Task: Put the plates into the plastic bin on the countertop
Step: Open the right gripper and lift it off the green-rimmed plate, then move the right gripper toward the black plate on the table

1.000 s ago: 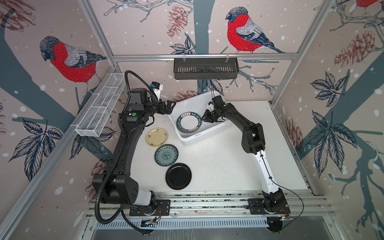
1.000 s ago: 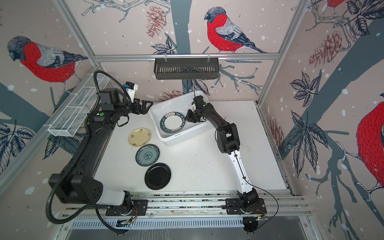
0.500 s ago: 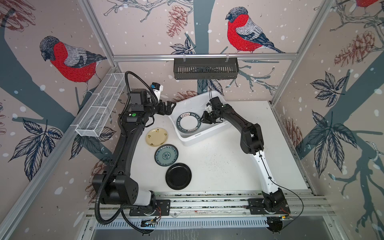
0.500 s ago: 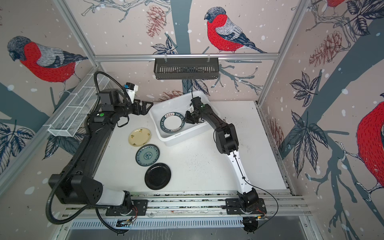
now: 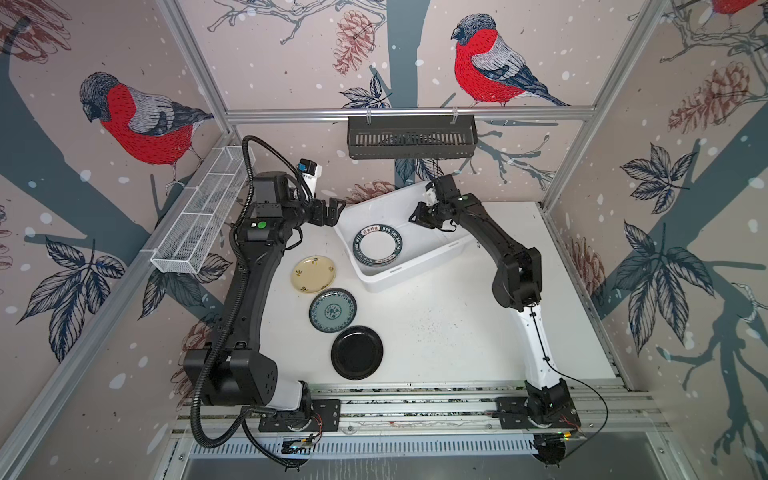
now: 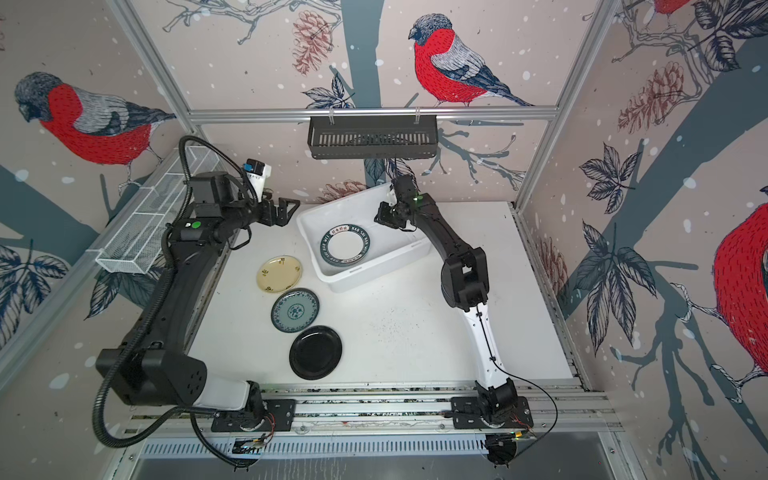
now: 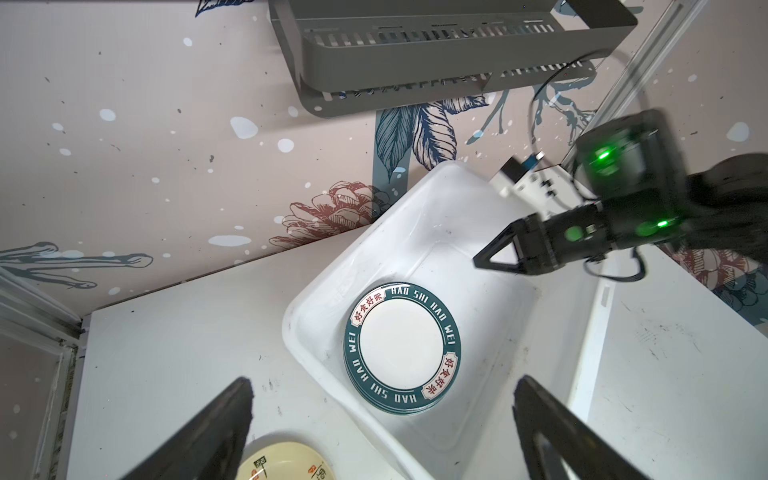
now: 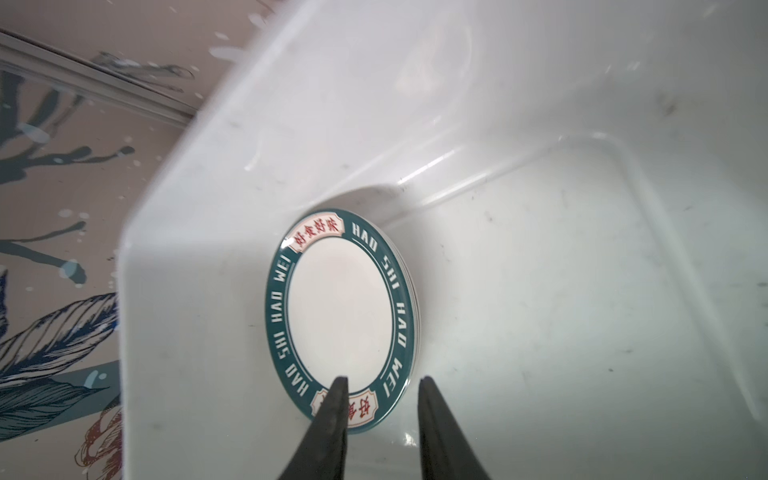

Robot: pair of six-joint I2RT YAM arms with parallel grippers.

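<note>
Hovers with left fingers spread wide and empty beside the plastic bin, and right fingers slightly parted, pinching nothing, over the lettered plate stacked inside. Shows the pale yellow plate, teal plate and black plate lying outside on the table. Could well clip the bin rim while dropping for the yellow plate, or push a flat glossy plate away instead of catching its thin edge.

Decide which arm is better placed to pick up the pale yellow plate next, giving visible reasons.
Left, probably. The left gripper is open and hangs close to the pale yellow plate; the right gripper sits over the plastic bin, farther away.
</note>
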